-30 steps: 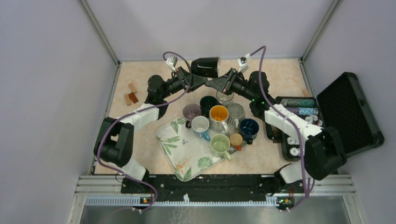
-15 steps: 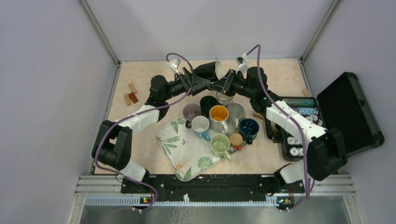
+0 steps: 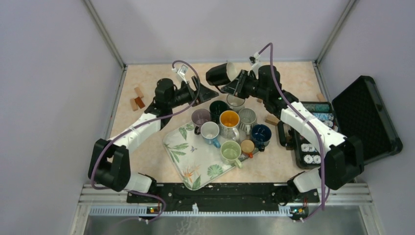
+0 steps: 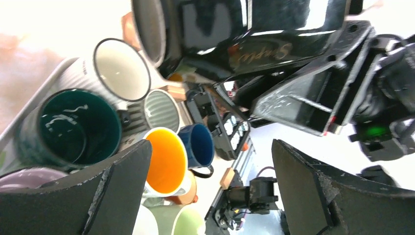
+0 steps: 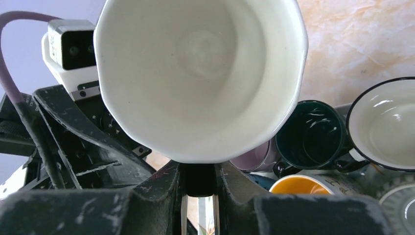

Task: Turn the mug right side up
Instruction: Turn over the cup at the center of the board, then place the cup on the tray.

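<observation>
Top view: my right pincer holds the glossy black mug with white inside on its side in the air. It hangs beyond the leaf-printed tray, over the marbled beige surface.
Right wrist view only: the mug's white, faceted mouth faces this camera. The pincer pinches a dark part under the rim; which part, I cannot tell.
Left wrist view only: gold script runs along the mug's shiny black wall.
Free side: my left pincer is spread wide, near the mug, apart from it.
Materials: glazed ceramic cups crowd the tray, an orange-lined cup among them.
</observation>
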`<state>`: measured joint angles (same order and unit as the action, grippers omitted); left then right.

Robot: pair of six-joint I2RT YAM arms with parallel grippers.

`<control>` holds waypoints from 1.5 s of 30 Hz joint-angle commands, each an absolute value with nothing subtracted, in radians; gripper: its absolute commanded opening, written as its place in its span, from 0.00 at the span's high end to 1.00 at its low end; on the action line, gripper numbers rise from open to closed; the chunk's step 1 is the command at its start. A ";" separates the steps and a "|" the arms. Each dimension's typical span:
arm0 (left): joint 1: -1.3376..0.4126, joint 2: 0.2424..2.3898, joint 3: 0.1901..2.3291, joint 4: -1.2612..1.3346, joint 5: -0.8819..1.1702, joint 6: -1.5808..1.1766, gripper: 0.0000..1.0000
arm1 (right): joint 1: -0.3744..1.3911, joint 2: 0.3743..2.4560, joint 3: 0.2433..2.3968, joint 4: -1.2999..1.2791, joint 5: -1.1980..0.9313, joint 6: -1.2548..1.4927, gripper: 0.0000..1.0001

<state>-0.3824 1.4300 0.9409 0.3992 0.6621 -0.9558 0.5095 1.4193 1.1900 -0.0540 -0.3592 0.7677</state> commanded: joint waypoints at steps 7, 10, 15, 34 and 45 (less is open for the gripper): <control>-0.383 1.270 1.001 0.067 0.487 -0.691 0.02 | 0.526 1.392 1.345 -0.064 -0.316 0.690 1.00; -0.383 1.256 1.025 0.007 0.443 -0.656 0.01 | 0.529 1.399 1.360 -0.091 -0.312 0.679 1.00; -0.383 1.221 1.065 -0.103 0.368 -0.623 0.01 | 0.537 1.408 1.371 -0.120 -0.311 0.661 1.00; -0.355 1.163 1.195 -0.279 0.145 -0.552 0.02 | 0.650 1.370 1.370 -0.283 -0.203 0.525 1.00; -0.268 1.214 1.242 -0.239 0.234 -0.603 0.02 | 0.719 1.337 1.349 -0.359 -0.178 0.463 1.00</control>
<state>-0.2840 1.1988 1.1873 -0.2874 0.1944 -0.5812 0.6922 1.4200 1.3048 -0.4408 -0.1932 0.5056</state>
